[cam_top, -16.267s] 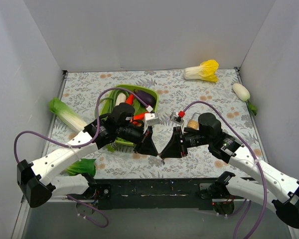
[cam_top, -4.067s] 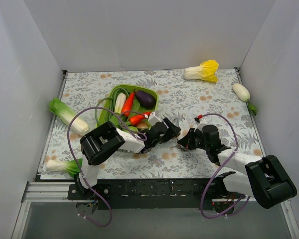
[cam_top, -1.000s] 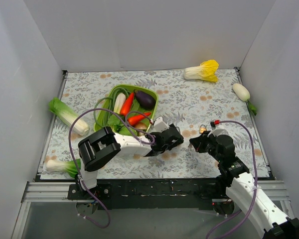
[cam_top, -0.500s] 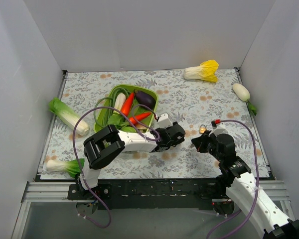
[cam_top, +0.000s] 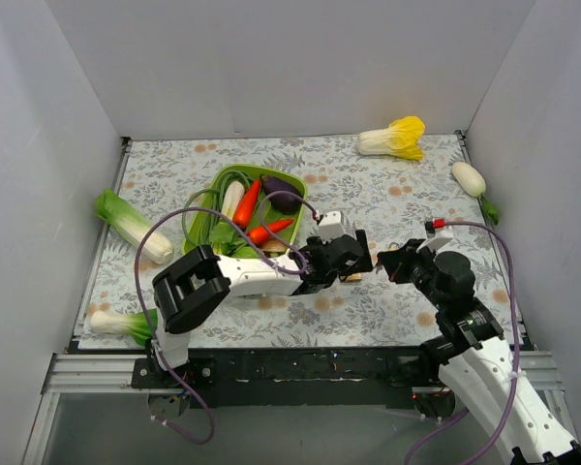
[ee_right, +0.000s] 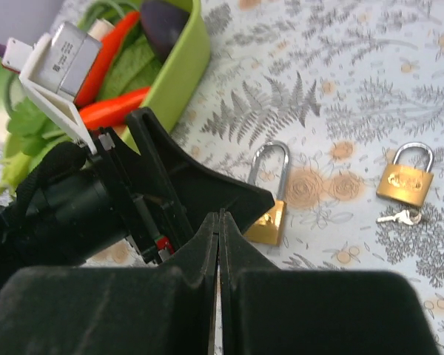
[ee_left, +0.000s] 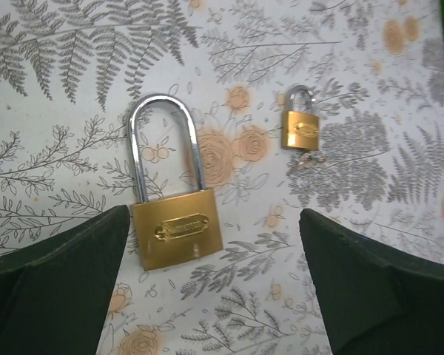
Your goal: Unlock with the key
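Note:
A large brass padlock (ee_left: 176, 225) with a long silver shackle lies flat on the floral cloth. My left gripper (ee_left: 214, 210) stands open around it, and the body lies close to the left finger (ee_left: 55, 281) without being gripped. Further right are a small brass padlock (ee_left: 300, 130) and, just below it, a tiny silvery key (ee_left: 308, 160). My right gripper (ee_right: 219, 220) is shut, its tips pointing at the left gripper's finger (ee_right: 200, 185) and the large padlock (ee_right: 268, 220). Only a thin sliver shows between its pads; I cannot tell what it is. The small padlock (ee_right: 405, 181) and key (ee_right: 399, 217) lie to its right.
A green basket (cam_top: 220, 191) with carrots and an eggplant stands behind the left arm. A napa cabbage (cam_top: 395, 138) and a white radish (cam_top: 470, 177) lie at the back right, and leafy greens (cam_top: 131, 225) at the left. Grey walls close in three sides.
My left gripper has opened and let go of a small key. Both grippers have shifted slightly to the right. The right gripper has closed.

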